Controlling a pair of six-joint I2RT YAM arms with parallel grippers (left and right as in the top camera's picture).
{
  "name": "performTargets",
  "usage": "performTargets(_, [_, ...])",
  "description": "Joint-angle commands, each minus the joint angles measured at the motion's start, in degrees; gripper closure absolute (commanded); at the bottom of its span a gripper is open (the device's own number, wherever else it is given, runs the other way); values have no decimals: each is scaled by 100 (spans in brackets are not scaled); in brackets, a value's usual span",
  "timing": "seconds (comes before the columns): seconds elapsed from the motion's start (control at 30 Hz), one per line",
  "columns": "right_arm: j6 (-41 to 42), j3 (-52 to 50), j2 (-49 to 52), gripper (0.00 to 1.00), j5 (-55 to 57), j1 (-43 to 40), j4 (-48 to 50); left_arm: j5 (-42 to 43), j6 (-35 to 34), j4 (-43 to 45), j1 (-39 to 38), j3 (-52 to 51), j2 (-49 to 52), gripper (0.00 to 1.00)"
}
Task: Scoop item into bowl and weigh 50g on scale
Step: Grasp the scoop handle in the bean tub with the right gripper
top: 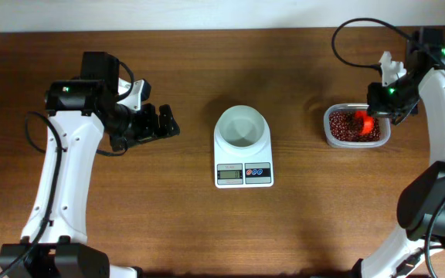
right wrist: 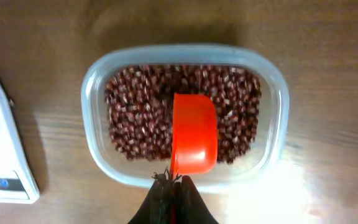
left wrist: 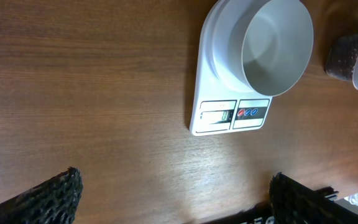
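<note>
While right jaws pinch scoop (right wrist: 194,134), beans (right wrist: 135,124) lie just beyond (in tub (right wrist: 279,93)).

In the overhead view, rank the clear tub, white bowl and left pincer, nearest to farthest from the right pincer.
1. Clear tub: under the right pincer and its red scoop, far right.
2. White bowl: on the scale, centre.
3. Left pincer: far left.

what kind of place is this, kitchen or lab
Probably a robot lab bench, not a kitchen: robot arms at a wooden table bearing a scale, bowl and tub of beans.
</note>
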Motion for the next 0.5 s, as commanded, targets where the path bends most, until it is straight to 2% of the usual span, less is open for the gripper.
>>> performTargets(0.0, [20, 59, -17, 96, 494, 170, -44, 42, -7, 7, -13, -28, 42, 1])
performTargets(0.3, [245, 28, -17, 96, 1926, 566, 273, 42, -7, 7, -13, -28, 42, 1])
performTargets(0.47, [260, -629, -15, 96, 2011, 590, 938, 42, -7, 7, -13, -28, 42, 1])
